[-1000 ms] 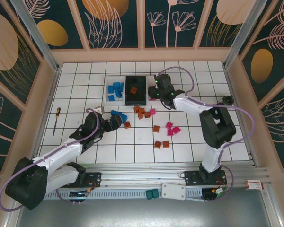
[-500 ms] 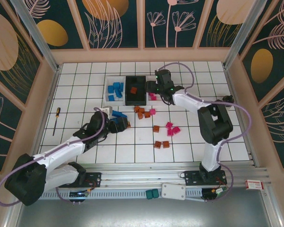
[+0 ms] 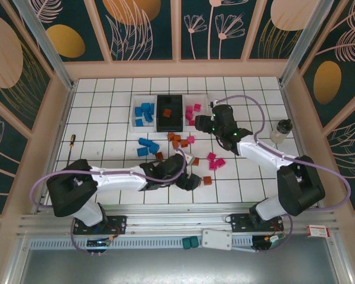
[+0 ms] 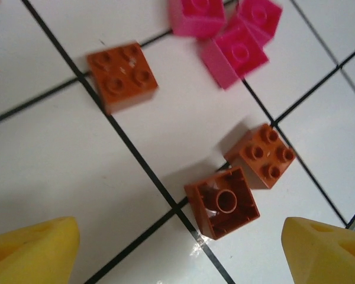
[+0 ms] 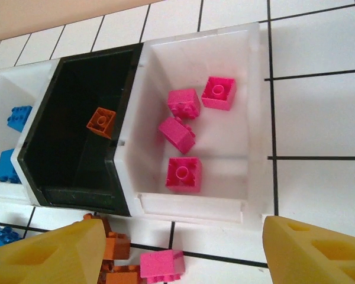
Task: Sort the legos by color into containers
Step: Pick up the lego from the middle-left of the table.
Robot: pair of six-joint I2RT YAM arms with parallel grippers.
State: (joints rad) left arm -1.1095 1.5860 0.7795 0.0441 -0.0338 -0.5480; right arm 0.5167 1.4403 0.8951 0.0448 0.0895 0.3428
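Three small open-top plastic bins stand side by side at the far part of the white tiled table (image 3: 94,130). The white rectangular bin on the right (image 5: 239,71) holds four magenta pink plastic bricks (image 5: 183,174). The black rectangular bin in the middle (image 5: 71,148) holds one orange-brown plastic brick (image 5: 101,122). The white rectangular bin on the left (image 5: 15,86) holds several blue plastic bricks (image 3: 145,112).

Loose bricks lie on the tiles nearer the arms: a blue group (image 3: 147,146), an orange-brown cluster (image 3: 177,141) and a pink group (image 3: 215,160).

The right gripper (image 5: 183,236) hovers just in front of the right bin, its yellow fingers (image 5: 307,251) spread wide with nothing between them.

The left gripper (image 4: 180,236) is also spread wide and empty, above an upside-down orange-brown brick (image 4: 222,202) that lies touching an upright orange-brown brick (image 4: 261,154).
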